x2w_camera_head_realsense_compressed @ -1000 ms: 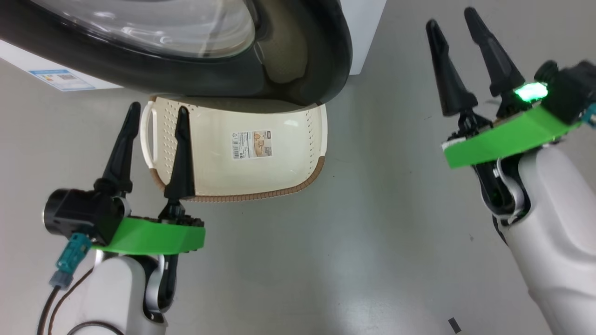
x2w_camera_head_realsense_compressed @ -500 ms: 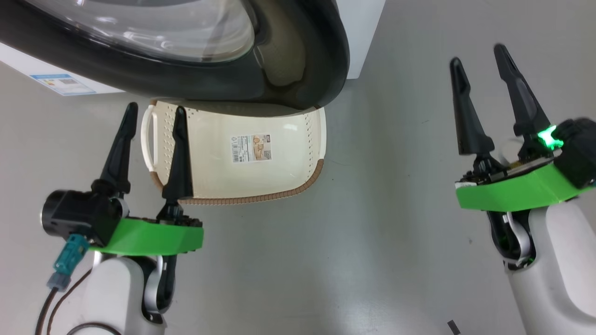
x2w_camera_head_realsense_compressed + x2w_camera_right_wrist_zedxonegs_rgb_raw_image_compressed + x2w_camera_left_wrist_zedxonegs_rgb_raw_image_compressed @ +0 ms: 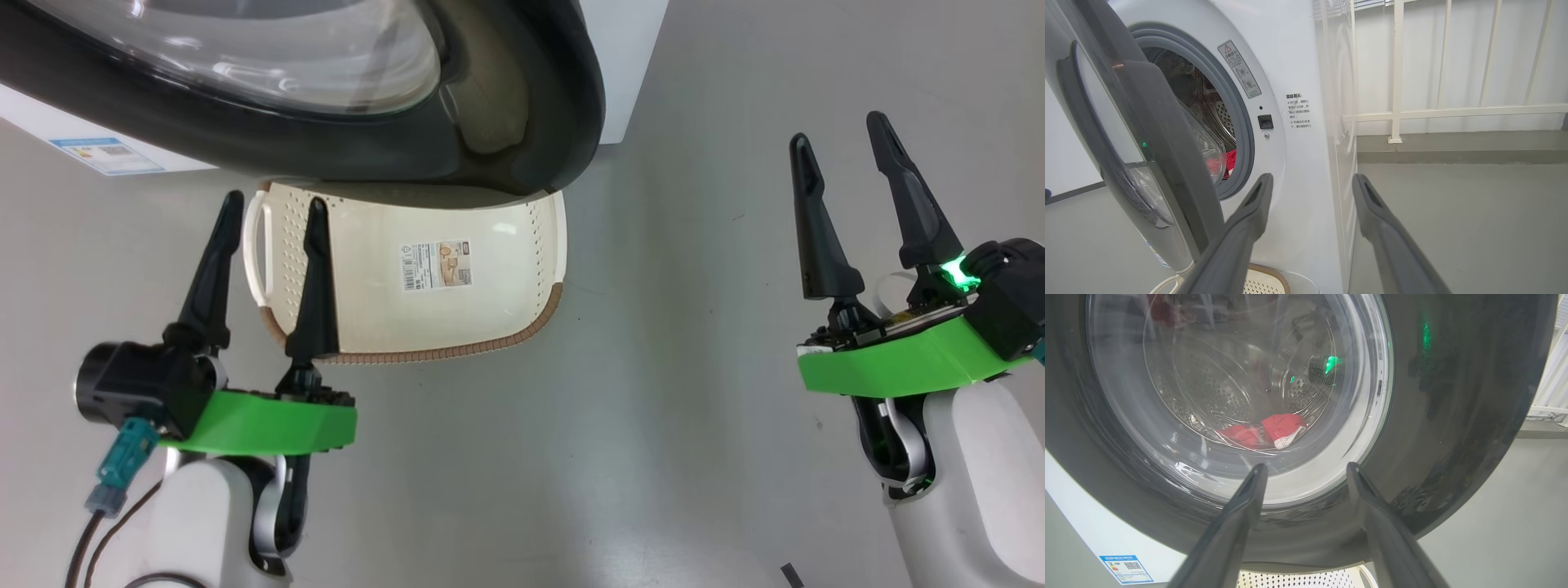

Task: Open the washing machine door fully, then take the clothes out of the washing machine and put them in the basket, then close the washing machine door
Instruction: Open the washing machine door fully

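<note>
Evidently the washing machine door (image 3: 1453,416) stands ajar (clothes (image 3: 1280,428) inside).

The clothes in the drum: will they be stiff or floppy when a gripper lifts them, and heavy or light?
The clothes lie crumpled with a fold turned over, so they are probably floppy and would drape from a grip. They look small beside the washing machine door, so likely light. Being soft cloth, they should not roll or break.

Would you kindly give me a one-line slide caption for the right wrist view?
Open right gripper faces the washer, its door ajar, red clothes inside and the basket below.
</note>
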Controlling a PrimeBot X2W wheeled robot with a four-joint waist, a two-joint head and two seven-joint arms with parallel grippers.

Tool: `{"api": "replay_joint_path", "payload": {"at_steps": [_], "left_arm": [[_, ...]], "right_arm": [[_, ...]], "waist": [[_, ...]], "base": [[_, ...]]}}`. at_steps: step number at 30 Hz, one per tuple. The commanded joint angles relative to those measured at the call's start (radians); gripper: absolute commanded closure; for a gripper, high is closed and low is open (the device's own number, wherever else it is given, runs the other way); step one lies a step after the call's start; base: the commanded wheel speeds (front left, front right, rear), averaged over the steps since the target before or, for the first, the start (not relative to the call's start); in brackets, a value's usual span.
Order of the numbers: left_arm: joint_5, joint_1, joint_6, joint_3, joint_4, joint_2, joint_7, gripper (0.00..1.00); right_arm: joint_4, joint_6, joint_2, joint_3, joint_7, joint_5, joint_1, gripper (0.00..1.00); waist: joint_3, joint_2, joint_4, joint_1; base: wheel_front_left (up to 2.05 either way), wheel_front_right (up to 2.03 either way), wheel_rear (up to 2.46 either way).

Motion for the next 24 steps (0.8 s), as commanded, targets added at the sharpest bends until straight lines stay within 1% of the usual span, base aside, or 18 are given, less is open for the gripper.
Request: {"api": "replay_joint_path", "payload": {"at_steps": [1, 18, 19, 21, 22, 24], "left_arm": [[0.004, 0.016, -0.001, 0.032, -0.022, 0.024, -0.008, 0.00], [0.007, 0.020, -0.002, 0.037, -0.025, 0.024, -0.008, 0.00], [0.008, 0.020, -0.002, 0.036, -0.026, 0.024, -0.008, 0.00], [0.008, 0.018, -0.001, 0.034, -0.026, 0.024, -0.008, 0.00], [0.008, 0.017, 0.000, 0.034, -0.026, 0.024, -0.008, 0.00], [0.009, 0.016, 0.001, 0.034, -0.026, 0.024, -0.008, 0.00]], "right_arm": [[-0.026, 0.005, 0.007, 0.026, -0.005, -0.011, 0.026, 0.00], [-0.013, 0.005, -0.002, 0.041, -0.005, -0.014, 0.026, 0.00], [-0.014, 0.005, -0.003, 0.040, -0.005, -0.014, 0.025, 0.46], [-0.004, 0.005, -0.003, 0.047, -0.005, 0.000, 0.022, 0.96], [0.003, 0.005, -0.002, 0.048, -0.005, 0.015, 0.017, 1.00], [0.022, 0.005, 0.003, 0.054, -0.005, 0.063, 0.002, 1.00]], "waist": [[0.000, 0.0000, 0.001, 0.0000], [0.003, 0.0000, 0.000, 0.0000], [0.004, 0.0000, 0.001, 0.0000], [0.005, 0.0000, 0.003, 0.0000], [0.006, 0.0000, 0.003, 0.0000], [0.007, 0.0000, 0.004, 0.0000]], "base": [[0.00, 0.00, 0.00], [0.00, 0.00, 0.00], [0.00, 0.00, 0.00], [0.00, 0.00, 0.00], [0.00, 0.00, 0.00], [0.00, 0.00, 0.00]]}}
